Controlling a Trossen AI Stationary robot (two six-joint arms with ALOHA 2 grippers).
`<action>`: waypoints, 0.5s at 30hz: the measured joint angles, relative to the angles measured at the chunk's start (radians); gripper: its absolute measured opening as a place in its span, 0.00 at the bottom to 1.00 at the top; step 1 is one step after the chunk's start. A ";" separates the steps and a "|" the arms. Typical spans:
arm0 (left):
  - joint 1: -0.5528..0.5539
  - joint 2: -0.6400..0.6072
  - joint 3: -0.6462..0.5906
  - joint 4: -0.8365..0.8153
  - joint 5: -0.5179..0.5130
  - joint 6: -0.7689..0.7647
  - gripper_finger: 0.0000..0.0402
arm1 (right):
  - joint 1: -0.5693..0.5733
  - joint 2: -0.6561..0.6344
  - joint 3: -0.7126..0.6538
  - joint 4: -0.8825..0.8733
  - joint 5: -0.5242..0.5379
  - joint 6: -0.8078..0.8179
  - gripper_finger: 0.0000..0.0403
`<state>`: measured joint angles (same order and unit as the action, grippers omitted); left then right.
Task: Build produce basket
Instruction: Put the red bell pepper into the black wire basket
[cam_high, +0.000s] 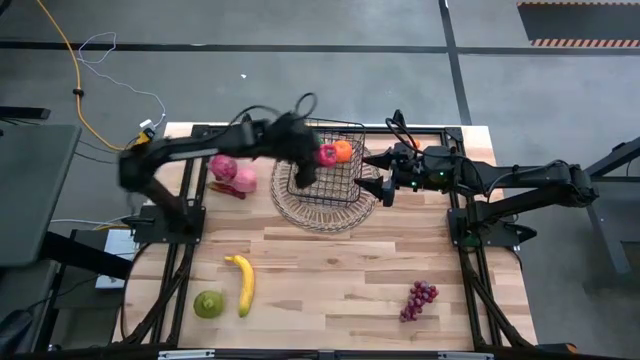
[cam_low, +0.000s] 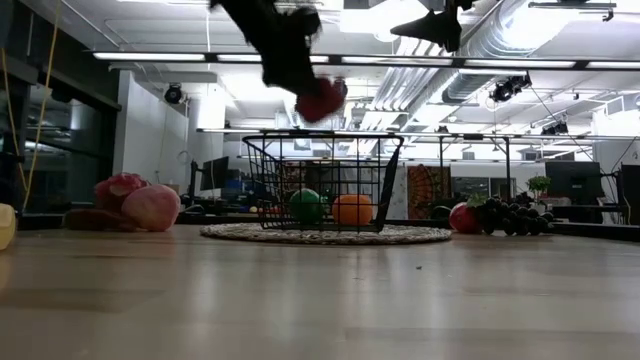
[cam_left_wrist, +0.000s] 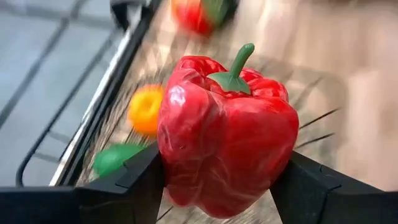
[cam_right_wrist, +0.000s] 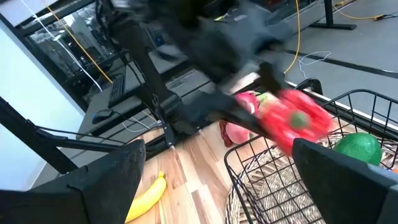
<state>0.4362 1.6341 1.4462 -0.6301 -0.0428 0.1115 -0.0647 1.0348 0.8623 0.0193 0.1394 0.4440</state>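
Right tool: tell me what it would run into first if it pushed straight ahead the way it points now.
Probably the wire basket: the open right tool sits beside it, aimed across it. Past the rim, the red pepper held in the left tool hangs in that line, though depth is unclear.

My two dark fingers (cam_left_wrist: 134, 186) press against either side of a glossy red pepper (cam_left_wrist: 227, 134), its green stem (cam_left_wrist: 238, 67) pointing up and away from me. Beyond it, blurred, I see an orange fruit (cam_left_wrist: 145, 109) and a green fruit (cam_left_wrist: 115, 158) on wicker, beside a dark wire rim (cam_left_wrist: 93, 121). Farther off sits another red fruit with green on it (cam_left_wrist: 200, 14).
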 joint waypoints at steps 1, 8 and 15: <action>0.017 0.047 0.033 -0.040 0.001 0.024 0.57 | 0.000 0.000 0.000 0.000 0.000 0.000 0.98; 0.080 0.299 0.171 -0.155 0.001 0.126 0.57 | 0.000 0.000 0.000 0.000 0.000 0.028 0.98; 0.073 0.390 0.199 -0.200 -0.021 0.190 0.57 | 0.000 0.000 0.000 0.000 0.000 0.049 0.98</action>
<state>0.5091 2.0237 1.6447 -0.8300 -0.0642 0.3012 -0.0647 1.0348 0.8623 0.0193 0.1394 0.4928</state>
